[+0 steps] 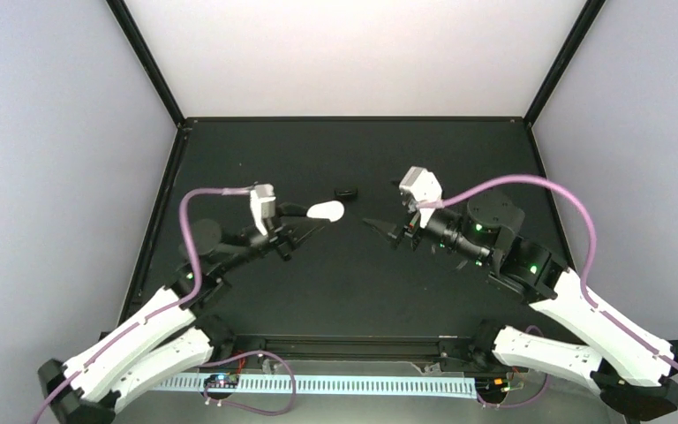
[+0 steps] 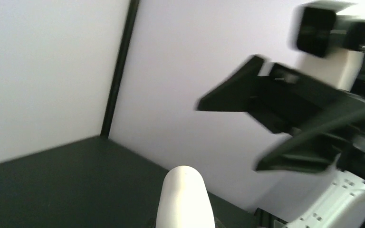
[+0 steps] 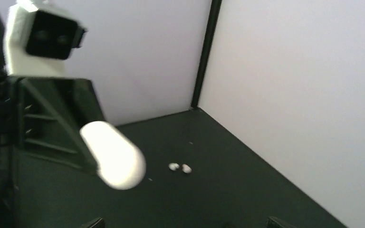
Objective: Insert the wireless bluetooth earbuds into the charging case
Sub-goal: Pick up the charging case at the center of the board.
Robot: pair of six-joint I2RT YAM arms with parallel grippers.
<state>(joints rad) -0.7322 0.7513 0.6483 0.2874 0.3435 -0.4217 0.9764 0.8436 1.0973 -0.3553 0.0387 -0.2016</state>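
Earbuds (image 3: 173, 166), two tiny white buds, lie side by side on the black table (image 3: 228, 190). They almost touch each other and sit a little beyond the case (image 3: 114, 154) in the right wrist view, clearly apart from it.

The case shows white in every view, a smooth rounded oval. The left gripper (image 1: 309, 219) is clamped on one end of it, so most of the case sticks out past the fingertips. In the right wrist view the dark fingers (image 3: 52, 123) of that gripper stand just behind and left of the case, and the case appears raised off the table. In the left wrist view the case (image 2: 184, 199) rises from the bottom edge with its rounded end uppermost (the fingers holding it are below the frame). Whether the case is open or closed cannot be told from any view.

The right gripper (image 1: 378, 229) stands near the free end of the case, not touching it, with its jaws spread wide and nothing between them. The left wrist view shows this gripper (image 2: 228, 137) above and to the right of the case, blurred, its two dark fingers plainly parted. In the right wrist view only the tips of its own fingers (image 3: 275, 221) show, at the bottom edge below the case and well apart from each other.
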